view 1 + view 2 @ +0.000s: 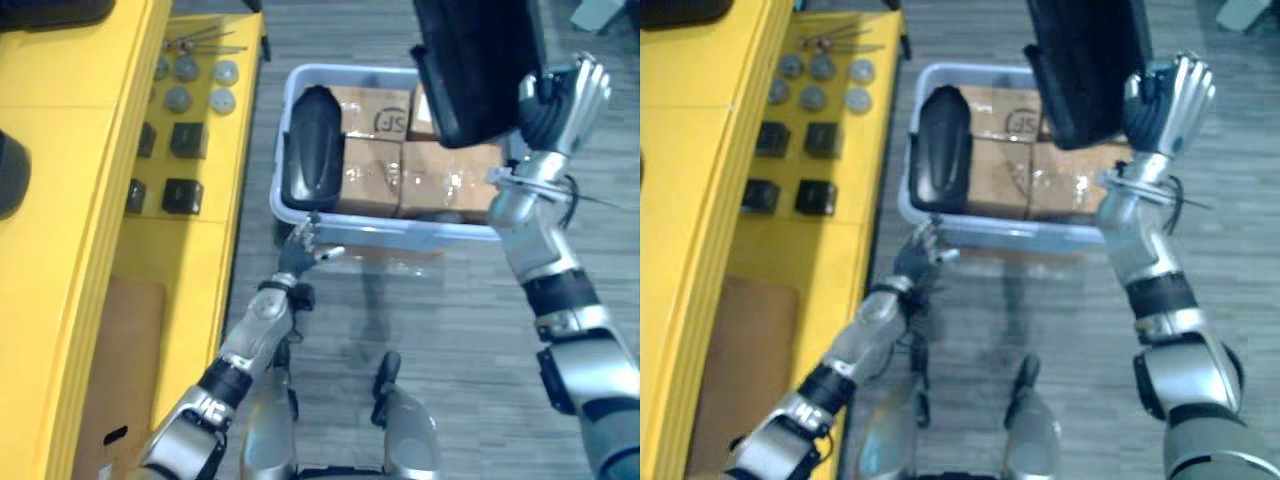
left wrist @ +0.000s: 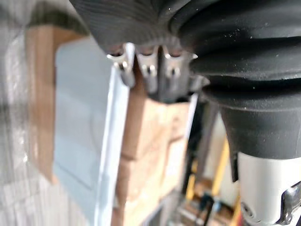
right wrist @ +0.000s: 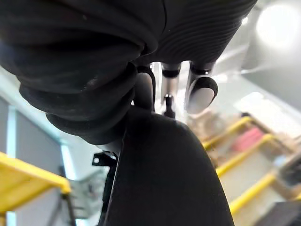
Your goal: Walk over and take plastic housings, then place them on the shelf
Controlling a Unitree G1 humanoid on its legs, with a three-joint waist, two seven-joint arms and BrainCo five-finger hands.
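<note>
My right hand [image 1: 565, 100] is raised high at the right, fingers curled on a large black plastic housing [image 1: 480, 60] that hangs above the bin's far right side. In the right wrist view the housing [image 3: 164, 174] lies against the palm below the fingers [image 3: 202, 89]. A second black housing [image 1: 315, 145] leans on cardboard boxes at the left end of the pale blue bin [image 1: 400, 232]. My left hand [image 1: 300, 250] hovers just before the bin's near rim with relaxed, straight fingers [image 2: 148, 70] and holds nothing.
A yellow shelf [image 1: 70, 150] runs along the left, carrying round grey discs [image 1: 190, 85] and small black blocks [image 1: 185, 140]. A brown cardboard sheet [image 1: 115, 360] lies on its lower level. Cardboard boxes [image 1: 430, 175] fill the bin. Grey plank floor lies between me and the bin.
</note>
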